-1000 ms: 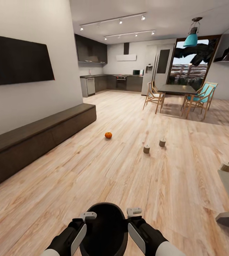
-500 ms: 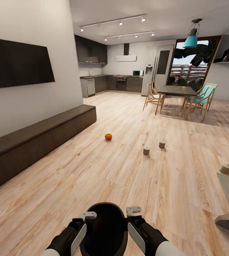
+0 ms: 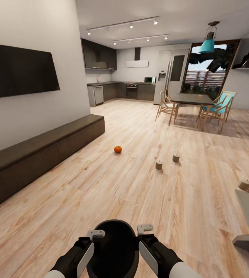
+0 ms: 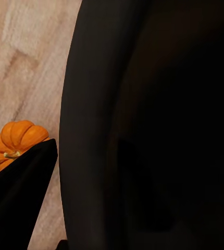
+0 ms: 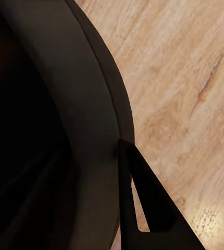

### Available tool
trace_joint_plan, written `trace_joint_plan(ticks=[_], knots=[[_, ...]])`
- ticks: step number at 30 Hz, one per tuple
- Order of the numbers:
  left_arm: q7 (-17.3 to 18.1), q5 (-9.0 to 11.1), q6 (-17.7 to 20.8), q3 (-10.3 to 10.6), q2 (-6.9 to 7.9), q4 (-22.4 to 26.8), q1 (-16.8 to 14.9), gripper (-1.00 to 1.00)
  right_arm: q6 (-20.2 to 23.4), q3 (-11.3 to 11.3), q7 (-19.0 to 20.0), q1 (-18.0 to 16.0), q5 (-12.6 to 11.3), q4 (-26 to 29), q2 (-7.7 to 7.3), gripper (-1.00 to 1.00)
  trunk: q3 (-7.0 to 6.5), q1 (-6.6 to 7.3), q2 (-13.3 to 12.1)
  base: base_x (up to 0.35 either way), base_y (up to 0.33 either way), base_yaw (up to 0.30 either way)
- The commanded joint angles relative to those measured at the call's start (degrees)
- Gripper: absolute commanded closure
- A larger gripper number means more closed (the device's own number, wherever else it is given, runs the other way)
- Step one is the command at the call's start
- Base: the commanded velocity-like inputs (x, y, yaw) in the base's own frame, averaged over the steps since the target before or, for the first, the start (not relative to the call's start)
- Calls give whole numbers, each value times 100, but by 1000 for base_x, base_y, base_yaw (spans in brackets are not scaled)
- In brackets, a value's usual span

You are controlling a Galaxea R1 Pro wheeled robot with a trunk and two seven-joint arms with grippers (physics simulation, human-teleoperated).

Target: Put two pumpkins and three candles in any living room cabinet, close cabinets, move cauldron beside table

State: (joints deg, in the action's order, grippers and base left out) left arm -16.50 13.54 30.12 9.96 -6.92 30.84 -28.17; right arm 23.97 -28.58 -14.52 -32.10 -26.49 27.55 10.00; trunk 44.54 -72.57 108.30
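Cauldron held between both arms; remaining items lie ahead on the floor.

The left gripper [image 3: 96, 234] and right gripper [image 3: 145, 229] press the black cauldron [image 3: 114, 247] from either side; whether either claw is clamped cannot be told. One pumpkin [image 3: 117, 149] lies straight ahead, three candles [image 3: 159, 165] right of it, and the closed cabinet [image 3: 43, 150] along the left wall.
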Motion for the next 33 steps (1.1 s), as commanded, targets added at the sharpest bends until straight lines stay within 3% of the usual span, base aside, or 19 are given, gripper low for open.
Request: trace_joint_plan(ticks=[1, 17, 23, 33], knots=[[-64, 34, 26, 41, 7, 10, -4, 100, 20, -16, -69, -5, 56, 8, 0, 100, 5, 1, 3, 0, 0, 0], [-64, 34, 28, 41, 7, 10, -4, 100, 2, -16, -69, -7, 56, 13, 0, 100, 5, 1, 3, 0, 0, 0], [-64, 34, 28, 41, 7, 9, -4, 100, 2, -16, -60, -5, 56, 14, 0, 100, -103, 133, -238, 0, 0, 0], [-64, 34, 27, 41, 7, 10, -4, 100, 2, -16, -63, -6, 56, 14, 0, 100, -103, 133, -238, 0, 0, 0]])
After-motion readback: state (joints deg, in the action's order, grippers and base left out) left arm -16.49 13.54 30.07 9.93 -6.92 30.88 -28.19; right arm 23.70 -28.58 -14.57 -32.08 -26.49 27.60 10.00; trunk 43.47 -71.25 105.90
